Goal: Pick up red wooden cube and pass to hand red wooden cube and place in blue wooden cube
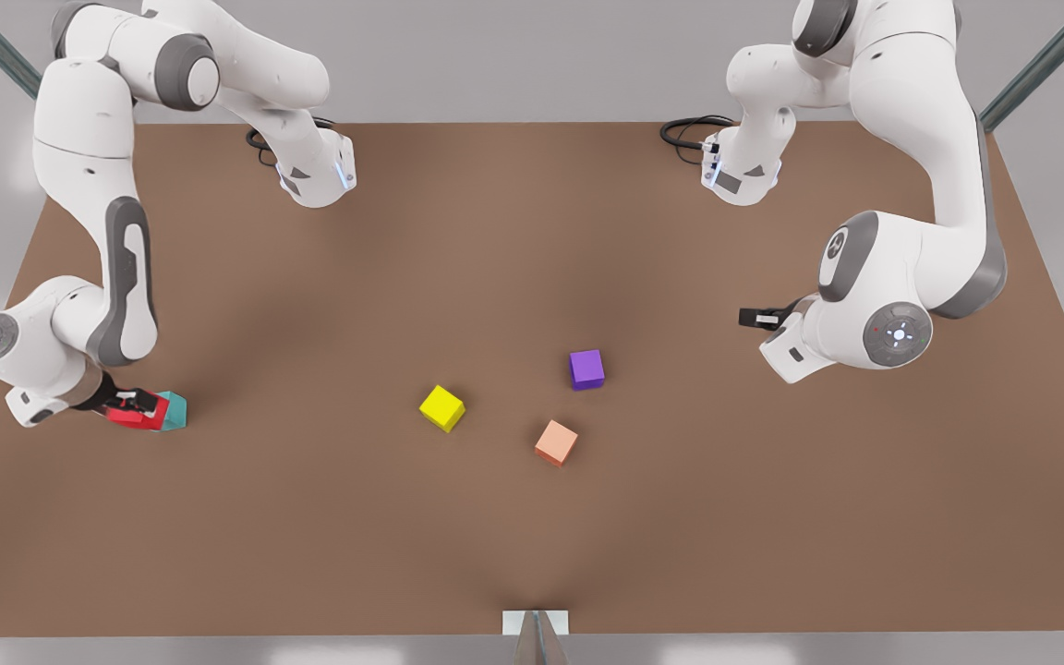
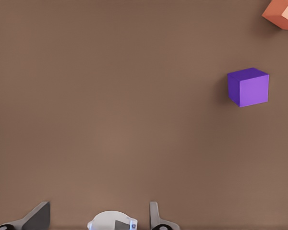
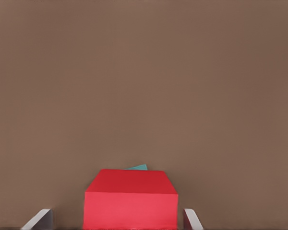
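The red wooden cube [image 1: 132,415] lies against the blue wooden cube [image 1: 175,409], a teal block near the table's edge at the front view's left. I cannot tell whether it rests on the teal block or beside it. My right gripper [image 1: 137,403] is over the red wooden cube [image 3: 130,201], open, one finger [image 3: 39,219] clearly apart from the cube's side. A sliver of the blue wooden cube [image 3: 138,167] peeks out beyond the red one. The hand, my left gripper [image 1: 754,318], hovers at the front view's right, open [image 2: 98,216] and holding nothing.
A purple cube [image 1: 586,368], a yellow cube [image 1: 441,407] and a salmon-orange cube [image 1: 556,442] lie mid-table. The purple cube [image 2: 248,86] and the salmon-orange cube [image 2: 283,13] lie beyond the left gripper. Both arm bases stand at the table's far edge [image 1: 532,125].
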### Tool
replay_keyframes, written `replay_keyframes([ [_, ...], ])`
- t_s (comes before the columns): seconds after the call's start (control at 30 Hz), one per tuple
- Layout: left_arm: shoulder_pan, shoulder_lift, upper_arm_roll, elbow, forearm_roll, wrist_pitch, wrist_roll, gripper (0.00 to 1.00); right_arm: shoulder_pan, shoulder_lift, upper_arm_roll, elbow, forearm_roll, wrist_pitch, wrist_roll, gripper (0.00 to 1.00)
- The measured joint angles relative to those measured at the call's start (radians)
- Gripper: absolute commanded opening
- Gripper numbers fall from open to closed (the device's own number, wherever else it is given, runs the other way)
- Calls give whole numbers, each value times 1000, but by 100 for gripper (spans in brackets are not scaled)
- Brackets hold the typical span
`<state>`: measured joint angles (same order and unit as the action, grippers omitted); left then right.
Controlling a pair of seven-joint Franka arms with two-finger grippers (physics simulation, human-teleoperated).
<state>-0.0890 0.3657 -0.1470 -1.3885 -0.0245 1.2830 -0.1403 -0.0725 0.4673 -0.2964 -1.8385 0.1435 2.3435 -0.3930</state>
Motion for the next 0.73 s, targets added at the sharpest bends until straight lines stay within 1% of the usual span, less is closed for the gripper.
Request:
replay_keyframes([
  [0.1, -1, 0, 0, 1, 3, 0, 1, 100, 0, -76, -4, 29, -1, -79, -4, 100],
  [0.13, -1, -2, -1, 3, 14, 1, 2, 100, 4, -104, -2, 63, -3, -118, -4, 100],
  [0.17, -4, -6, -8, 8, 43, 2, 2, 100, 19, -114, 2, 117, -4, -164, -3, 100],
  [0.23, -6, -8, -18, 31, 86, 3, 2, 100, 113, -114, 4, 203, -9, -249, 13, 100],
  [0.33, -6, -9, -21, 40, 120, 3, 2, 100, 269, -26, 6, 444, -60, -432, 67, 100],
  [0.4, -6, -9, -21, 41, 130, 3, 3, 100, 310, -19, 4, 556, -101, -567, 97, 100],
  [0.43, -6, -9, -21, 41, 134, 3, 3, 100, 302, -54, 14, 576, -114, -633, 110, 100],
  [0.5, -5, -8, -21, 41, 138, 3, 3, 100, 220, -204, 110, 515, -136, -741, 135, 100],
  [0.57, -3, -7, -21, 41, 140, 2, 3, 100, 177, -322, 159, 444, -150, -818, 158, 100],
  [0.63, -3, -7, -21, 41, 142, 2, 4, 100, 159, -382, 174, 387, -159, -870, 179, 100],
  [0.73, -3, -7, -21, 41, 143, 2, 4, 100, 145, -404, 180, 368, -166, -921, 208, 100],
])
